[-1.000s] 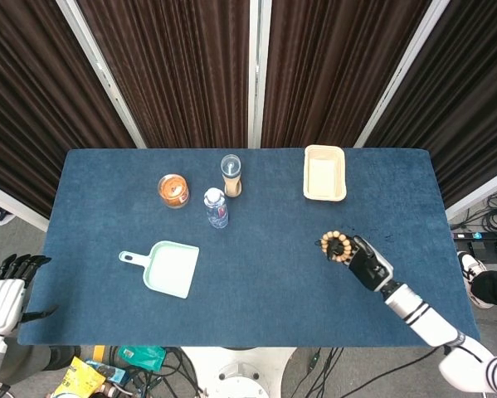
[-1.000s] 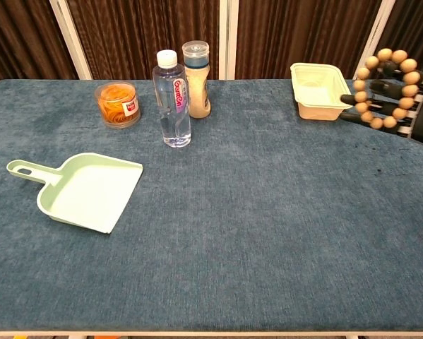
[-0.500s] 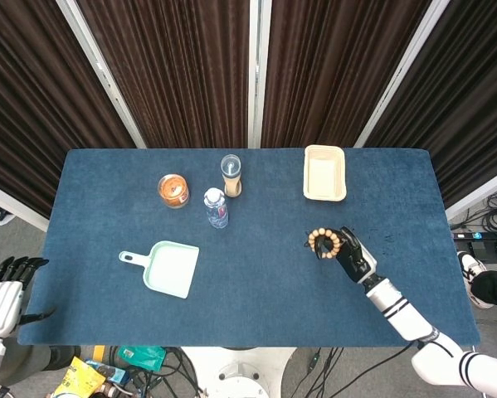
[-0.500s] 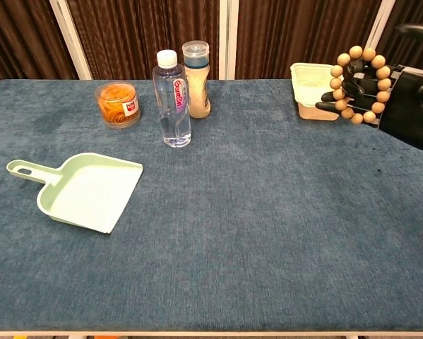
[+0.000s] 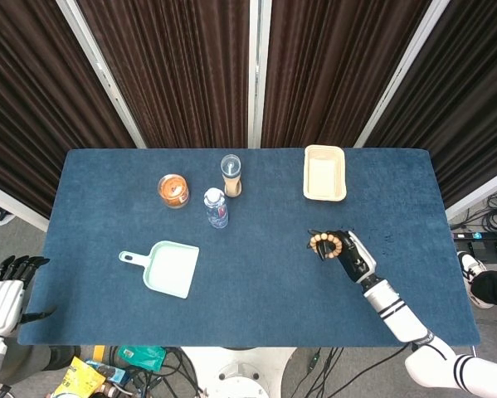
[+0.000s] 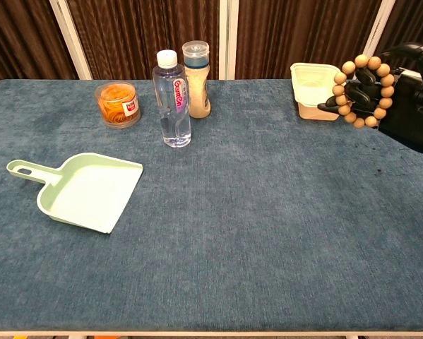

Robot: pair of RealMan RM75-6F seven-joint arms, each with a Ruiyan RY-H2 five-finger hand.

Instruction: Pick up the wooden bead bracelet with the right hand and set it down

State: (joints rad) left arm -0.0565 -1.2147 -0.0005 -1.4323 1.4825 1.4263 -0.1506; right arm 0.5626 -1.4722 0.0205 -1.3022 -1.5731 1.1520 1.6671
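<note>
My right hand black and blocky with slim dark fingers, white forearm beyond it ringed by black bands at the wrist, my left hand off the table's near-left corner, white palm shell, black fingers

A blue counter stands before dark curtains. The right robot hand reaches in from the lower right and holds a wooden bead bracelet over the cloth, right of centre. The left robot hand hangs off the counter's left edge, fingers apart, holding nothing. A cream tray sits near the back. A jar, a water bottle and a capped bottle cluster together, with a pale green dustpan nearer the front.
</note>
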